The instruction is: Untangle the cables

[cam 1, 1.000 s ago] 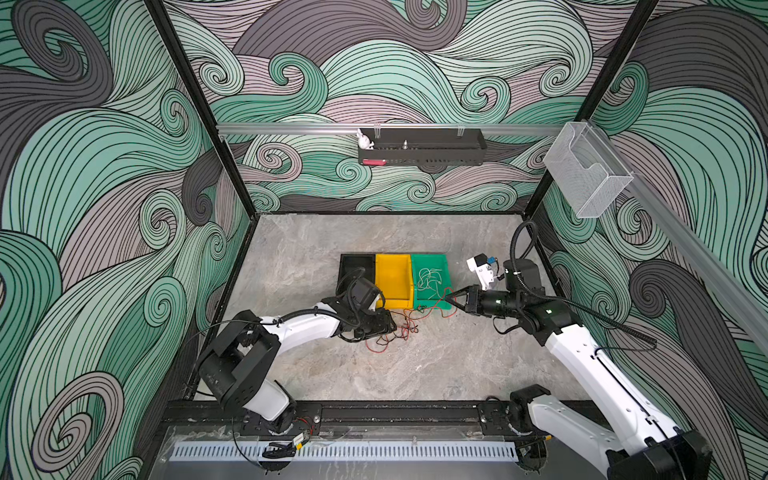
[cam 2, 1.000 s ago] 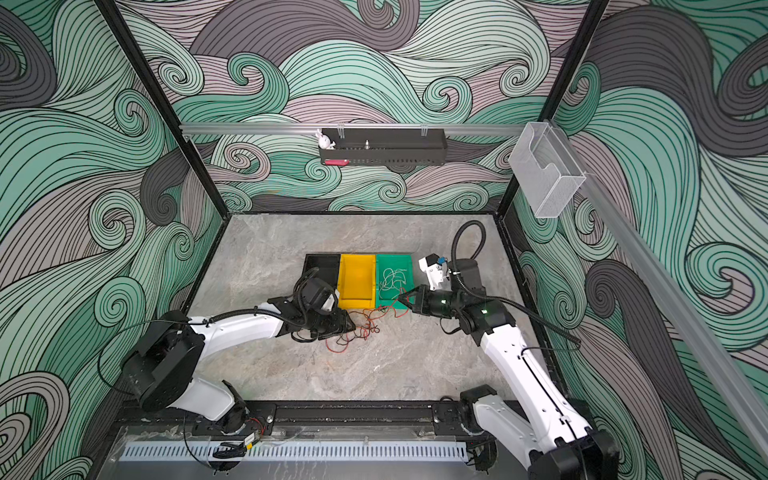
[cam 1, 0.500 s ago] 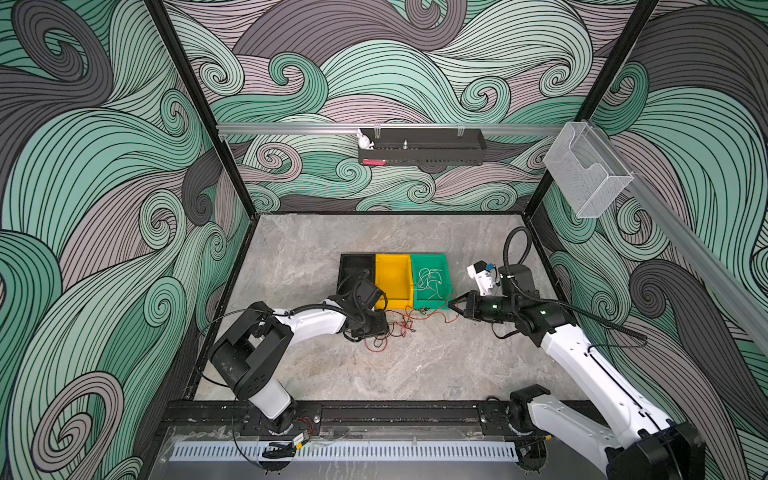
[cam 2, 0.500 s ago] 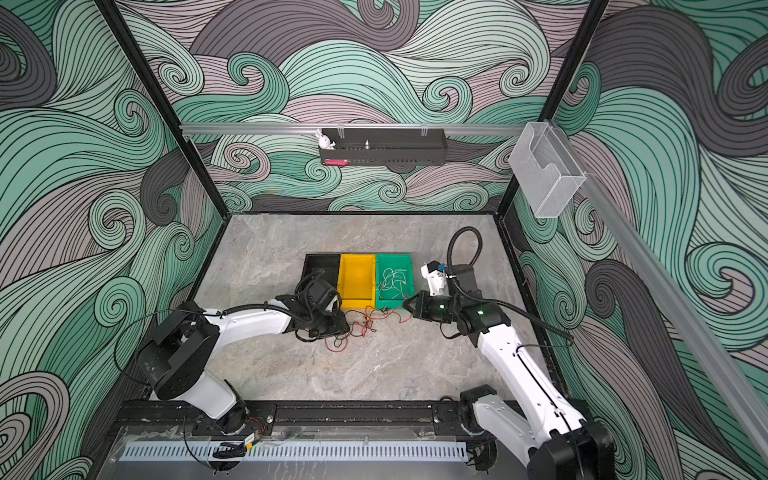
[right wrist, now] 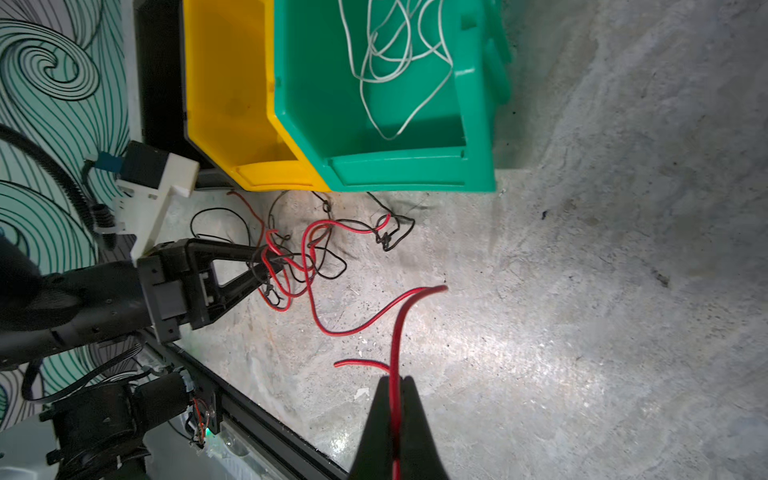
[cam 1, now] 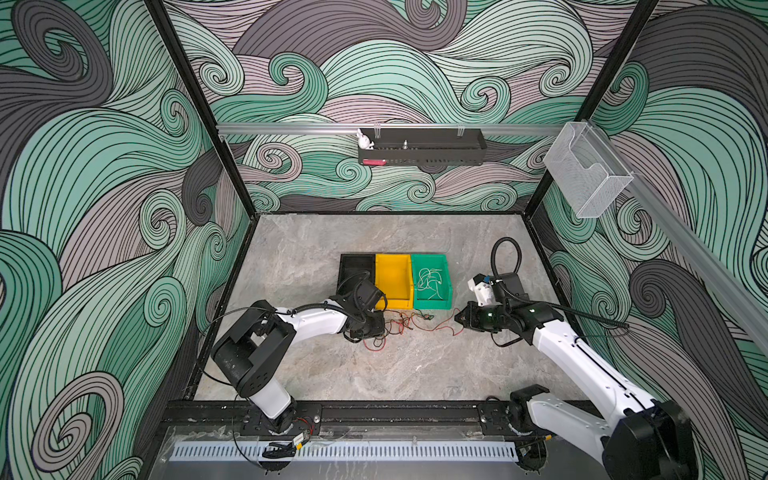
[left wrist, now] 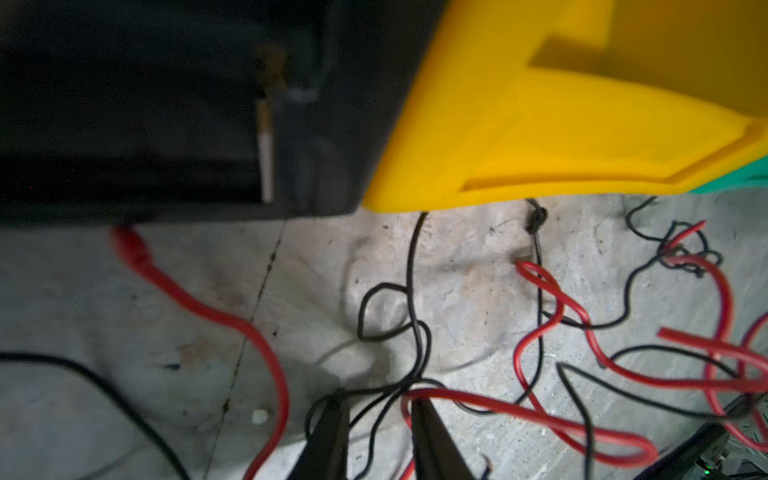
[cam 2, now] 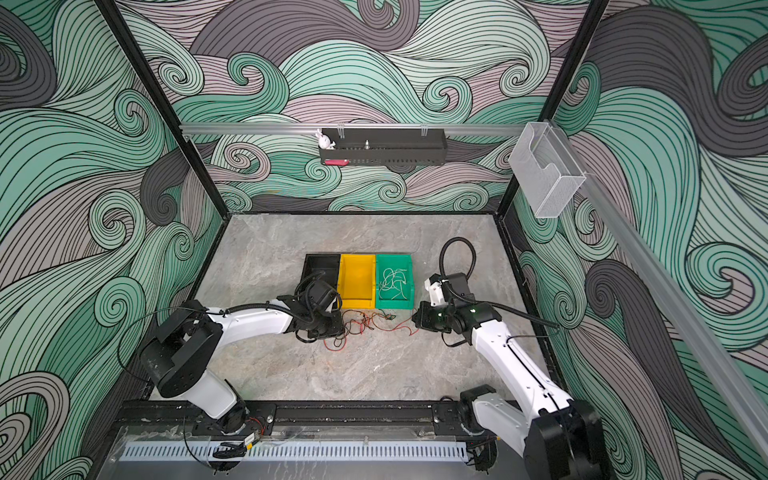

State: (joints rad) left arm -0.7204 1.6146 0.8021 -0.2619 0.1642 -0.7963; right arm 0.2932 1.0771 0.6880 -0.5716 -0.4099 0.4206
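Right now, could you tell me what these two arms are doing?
The right gripper is shut on a red cable. The left gripper is down in the tangle of red and black cables in front of the yellow bin, jaws slightly apart. White cables lie in the green bin.

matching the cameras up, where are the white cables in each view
Both top views: white cables lie in the green bin, right end of the bin row.
Left wrist: not in it; only a sliver of green bin.
Right wrist: loose inside the green bin.
Shared landmark: yellow bin, beside the green bin.
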